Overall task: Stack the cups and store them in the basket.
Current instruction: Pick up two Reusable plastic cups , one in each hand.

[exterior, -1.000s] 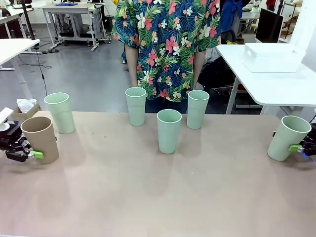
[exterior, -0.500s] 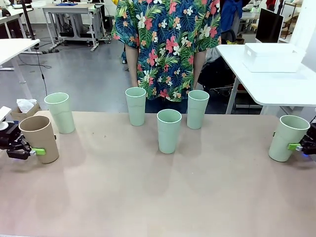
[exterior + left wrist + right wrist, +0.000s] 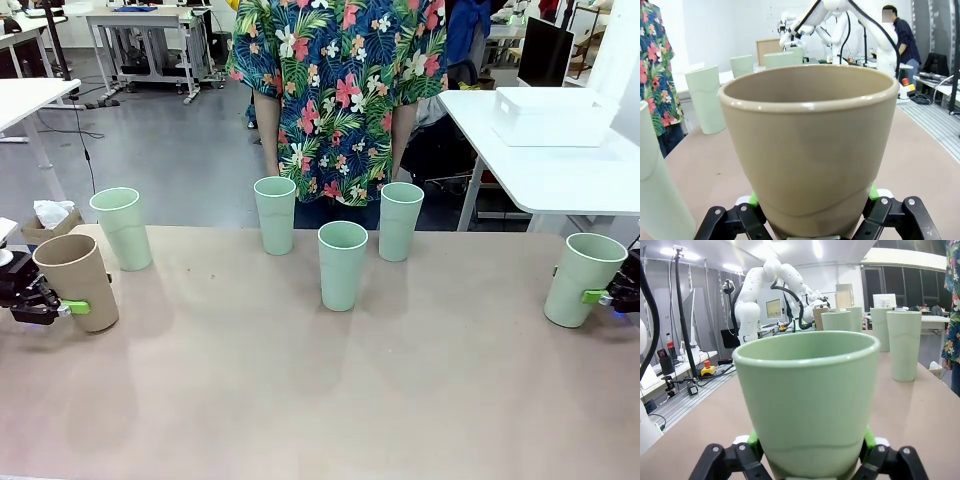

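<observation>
Worktop surface is matte tan and spans the whole front view. Beyond it I see grey floor and white tables. A person in a flowered shirt stands at the far edge, about mid-width.

Open room: the whole near half of the worktop is bare surface. So are the stretches between the middle cups and each side edge.

Cups, all mouth up:
- corner mint cup stands upright near the far left corner.
- back-left mint cup and back-right mint cup stand by the far edge's middle. The front mint cup sits between them and nearer me. None of the three touch.
- brown cup is at the left edge, leaning slightly. The left gripper is clamped on its lower wall, green pads on either side in the left wrist view. Its inner wall looks plain.
- right-edge mint cup is at the right edge. The right gripper pinches it low down, pads pressed to both sides in the right wrist view.

I cannot tell whether either gripped cup is touching the surface.

The basket is white. It sits on a white side table beyond the far right corner, well apart from every cup. Its inside is hidden from me.
</observation>
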`<action>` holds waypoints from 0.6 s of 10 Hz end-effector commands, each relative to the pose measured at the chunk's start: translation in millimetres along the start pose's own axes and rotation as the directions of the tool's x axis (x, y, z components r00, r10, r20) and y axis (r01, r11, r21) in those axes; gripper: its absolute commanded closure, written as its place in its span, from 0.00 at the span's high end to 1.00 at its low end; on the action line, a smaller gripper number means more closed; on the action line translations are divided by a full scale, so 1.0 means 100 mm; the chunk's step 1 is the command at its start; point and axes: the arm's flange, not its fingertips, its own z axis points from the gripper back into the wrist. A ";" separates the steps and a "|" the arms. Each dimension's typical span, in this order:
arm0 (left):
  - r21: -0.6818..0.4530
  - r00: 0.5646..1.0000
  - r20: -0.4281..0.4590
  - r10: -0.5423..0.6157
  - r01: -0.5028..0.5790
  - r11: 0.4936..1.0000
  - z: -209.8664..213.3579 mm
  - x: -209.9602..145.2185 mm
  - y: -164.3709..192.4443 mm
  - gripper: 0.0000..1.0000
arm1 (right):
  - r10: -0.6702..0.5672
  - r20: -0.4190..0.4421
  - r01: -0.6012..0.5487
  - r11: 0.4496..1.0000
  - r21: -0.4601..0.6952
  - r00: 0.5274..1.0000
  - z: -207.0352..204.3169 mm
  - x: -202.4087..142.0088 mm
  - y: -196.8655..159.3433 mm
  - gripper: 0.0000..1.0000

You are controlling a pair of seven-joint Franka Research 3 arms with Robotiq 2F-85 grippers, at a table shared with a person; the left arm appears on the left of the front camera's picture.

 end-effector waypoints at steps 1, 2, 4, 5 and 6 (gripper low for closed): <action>-0.002 1.000 -0.020 -0.002 0.002 1.000 0.00 -0.02 0.03 0.04 | 0.000 -0.002 0.000 1.000 0.001 1.000 0.00 0.01 0.00 0.16; -0.002 1.000 -0.020 -0.002 0.002 1.000 0.00 -0.02 0.03 0.04 | 0.000 -0.002 0.000 1.000 0.001 1.000 0.00 0.01 0.00 0.16; 0.020 1.000 0.029 0.009 -0.010 1.000 -0.06 0.14 -0.01 0.83 | -0.021 0.020 0.022 0.998 -0.057 1.000 -0.10 0.14 0.08 0.86; 0.041 0.999 0.034 0.008 -0.009 0.999 -0.09 0.26 -0.02 0.83 | -0.032 0.031 0.035 0.995 -0.094 0.999 -0.20 0.26 0.16 0.86; 0.054 0.998 0.054 0.011 -0.014 0.998 -0.15 0.37 -0.04 0.83 | -0.027 0.038 0.032 0.990 -0.135 0.999 -0.31 0.39 0.23 0.86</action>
